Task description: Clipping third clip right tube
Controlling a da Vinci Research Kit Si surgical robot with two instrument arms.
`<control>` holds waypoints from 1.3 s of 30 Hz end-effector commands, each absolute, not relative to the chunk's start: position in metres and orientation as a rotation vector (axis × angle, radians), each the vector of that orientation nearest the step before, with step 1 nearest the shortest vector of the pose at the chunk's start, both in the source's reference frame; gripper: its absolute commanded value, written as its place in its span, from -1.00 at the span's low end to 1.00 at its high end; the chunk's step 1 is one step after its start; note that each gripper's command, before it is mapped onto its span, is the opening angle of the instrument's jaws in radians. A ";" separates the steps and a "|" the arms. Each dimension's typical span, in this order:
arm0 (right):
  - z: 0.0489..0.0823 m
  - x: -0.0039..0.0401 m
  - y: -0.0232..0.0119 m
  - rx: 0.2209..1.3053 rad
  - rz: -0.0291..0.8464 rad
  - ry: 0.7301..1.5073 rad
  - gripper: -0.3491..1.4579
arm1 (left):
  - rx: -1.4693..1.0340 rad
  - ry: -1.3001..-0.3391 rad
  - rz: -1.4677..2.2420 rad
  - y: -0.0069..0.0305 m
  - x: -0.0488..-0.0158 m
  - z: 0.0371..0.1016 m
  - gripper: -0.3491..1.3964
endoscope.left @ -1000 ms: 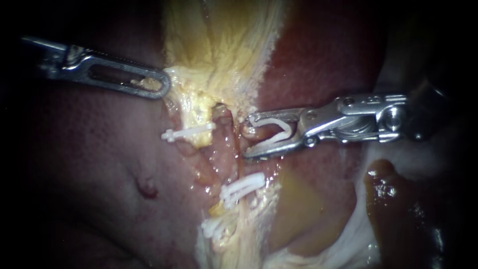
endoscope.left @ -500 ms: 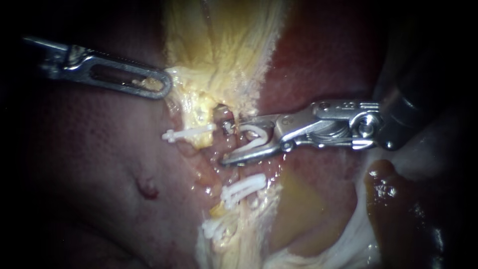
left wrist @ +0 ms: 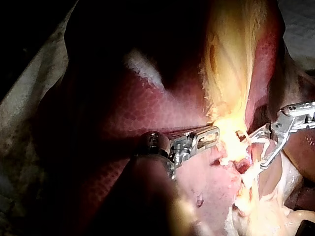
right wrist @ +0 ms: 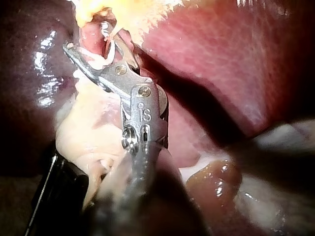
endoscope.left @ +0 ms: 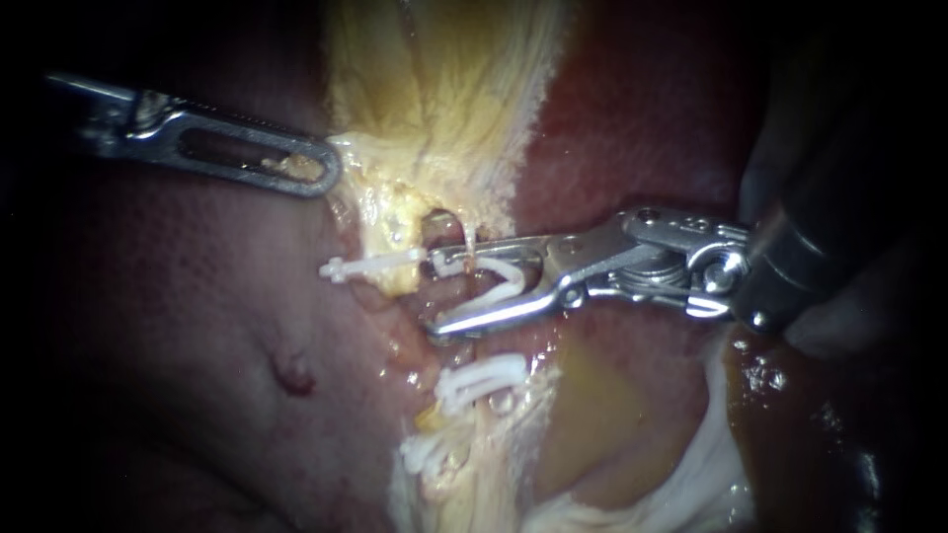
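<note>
Nearest in the endoscope view, a small closed white clip (endoscope.left: 427, 451) sits on a pale yellow strand of tissue (endoscope.left: 464, 494). A little farther, a second closed white clip (endoscope.left: 484, 375) lies across the same strand. Just beyond it is the right instrument (endoscope.left: 434, 291), a silver metal shaft that comes in from the right over the dark red liver surface (endoscope.left: 197, 345). Its jaws stand apart, and each one touches a leg of a white V-shaped clip (endoscope.left: 499, 281), so they pinch this clip between them. The pink right tube (endoscope.left: 452, 296) passes between the two jaws, inside the mouth of the clip. Left of the jaw tips, almost touching them, a third closed white clip (endoscope.left: 375, 265) lies across the neighbouring tissue. Farther and to the left, the left instrument (endoscope.left: 318, 170), with a long window in its jaw, has its jaws pressed together on the edge of the yellow fatty tissue (endoscope.left: 395, 197). This tissue rises to the far side, where it widens into the pale yellow gallbladder (endoscope.left: 444, 79).
</note>
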State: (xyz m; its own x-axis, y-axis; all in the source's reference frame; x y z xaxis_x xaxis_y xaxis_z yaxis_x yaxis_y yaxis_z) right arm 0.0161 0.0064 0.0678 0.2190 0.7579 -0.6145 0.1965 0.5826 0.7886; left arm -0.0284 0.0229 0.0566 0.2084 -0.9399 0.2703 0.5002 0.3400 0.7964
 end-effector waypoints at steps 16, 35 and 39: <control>0.0643 0.0161 0.0063 1.037 0.462 1.428 -0.07 | 0.633 -0.849 -1.099 0.0231 -0.0283 0.0568 -1.00; 0.0657 0.0146 0.0071 1.020 0.487 1.425 -0.33 | 0.631 -0.849 -1.098 0.0230 -0.0284 0.0571 -1.00; 0.0660 0.0144 0.0072 1.017 0.499 1.423 -0.42 | 0.631 -0.849 -1.098 0.0230 -0.0284 0.0572 -1.00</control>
